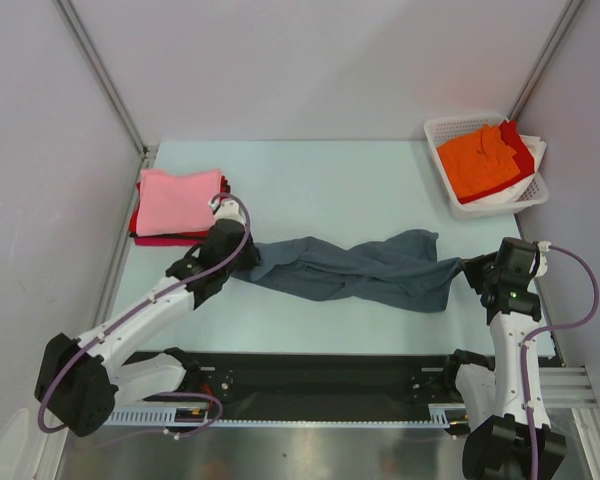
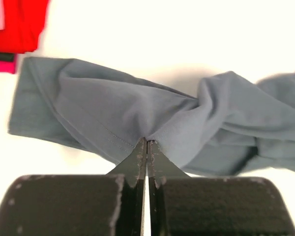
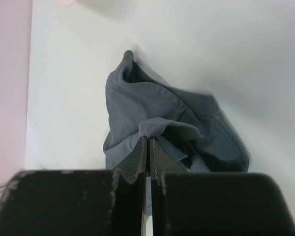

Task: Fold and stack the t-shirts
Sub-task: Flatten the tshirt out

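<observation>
The slate blue-grey t-shirt (image 1: 355,268) is lying bunched and twisted across the middle of the desk (image 1: 330,180), its long axis running left to right. The left jaws are clenching its left end, just beside the pink-topped folded stack (image 1: 180,200). The right jaws are clenching its right end. With each arm gripping its own end, the coming move likely calls for moving the left gripper inward, to the right, while the right one stays still.
</observation>
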`<state>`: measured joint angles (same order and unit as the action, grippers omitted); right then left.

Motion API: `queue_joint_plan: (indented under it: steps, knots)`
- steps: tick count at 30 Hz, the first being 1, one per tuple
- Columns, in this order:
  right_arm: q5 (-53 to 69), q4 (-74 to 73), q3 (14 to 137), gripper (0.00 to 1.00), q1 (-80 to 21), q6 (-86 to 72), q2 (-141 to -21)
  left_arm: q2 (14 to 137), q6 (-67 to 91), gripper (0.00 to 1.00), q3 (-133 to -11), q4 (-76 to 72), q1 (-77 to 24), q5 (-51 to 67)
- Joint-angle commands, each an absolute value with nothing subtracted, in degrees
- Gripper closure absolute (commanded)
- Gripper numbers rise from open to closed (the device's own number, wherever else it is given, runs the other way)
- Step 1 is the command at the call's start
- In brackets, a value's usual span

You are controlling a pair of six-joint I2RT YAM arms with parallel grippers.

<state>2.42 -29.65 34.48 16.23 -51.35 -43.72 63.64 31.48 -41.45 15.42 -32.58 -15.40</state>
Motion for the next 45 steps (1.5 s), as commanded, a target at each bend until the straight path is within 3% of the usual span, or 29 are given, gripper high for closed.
queue_joint_plan:
  steps: [1, 14, 19, 21, 27, 28, 29, 30, 31, 32, 37, 42, 45]
  knots:
    - [2.5, -28.3, 34.3, 1.00, 16.3, -51.1, -43.3, 61.6, 31.8, 1.00, -41.4, 17.8, -31.2, -9.6]
    - [1.0, -29.5, 35.4, 1.00, 16.4, -50.8, -43.2, 55.5, 27.0, 1.00, -42.7, 24.4, -32.8, 18.2]
    - [1.0, -29.3, 35.9, 1.00, 16.4, -51.2, -43.4, 54.8, 29.6, 1.00, -42.9, 18.7, -32.9, 26.6]
    - [1.2, -29.2, 35.9, 1.00, 16.3, -51.4, -43.6, 54.4, 33.6, 1.00, -42.0, 12.8, -29.8, 31.6]
    - [1.8, -29.1, 35.9, 1.00, 16.3, -51.7, -44.6, 59.0, 46.4, 1.00, -31.3, -6.0, -6.1, 37.5]
    - [1.8, -29.1, 35.9, 1.00, 16.2, -51.8, -44.8, 60.0, 45.1, 0.94, -31.2, -5.5, -4.6, 33.7]
    - [2.0, -29.2, 35.9, 1.00, 16.1, -51.8, -45.0, 62.6, 41.9, 0.82, -31.5, -1.7, -4.0, 29.6]
    - [2.0, -29.1, 35.9, 1.00, 16.1, -51.8, -45.1, 64.0, 40.7, 0.67, -31.9, -1.0, -4.1, 26.7]
    - [1.9, -29.1, 35.9, 1.00, 16.0, -51.8, -45.3, 65.0, 40.2, 0.36, -31.8, -0.9, -4.2, 24.5]
    - [1.9, -28.9, 35.9, 1.00, 15.9, -51.7, -45.4, 66.3, 39.6, 0.32, -31.6, -0.4, -4.5, 23.7]
    - [1.6, -28.1, 35.8, 1.00, 15.6, -51.6, -46.2, 58.5, 35.6, 0.14, -32.7, 8.5, -10.0, 3.1]
    - [1.2, -27.3, 35.9, 1.00, 14.5, -51.9, -47.3, 50.9, 33.2, 0.15, -32.0, 15.4, -19.4, -5.7]
    - [0.9, -26.5, 35.4, 1.00, 13.7, -52.1, -48.1, 49.5, 34.8, 0.21, -28.9, 16.6, -22.8, -6.2]
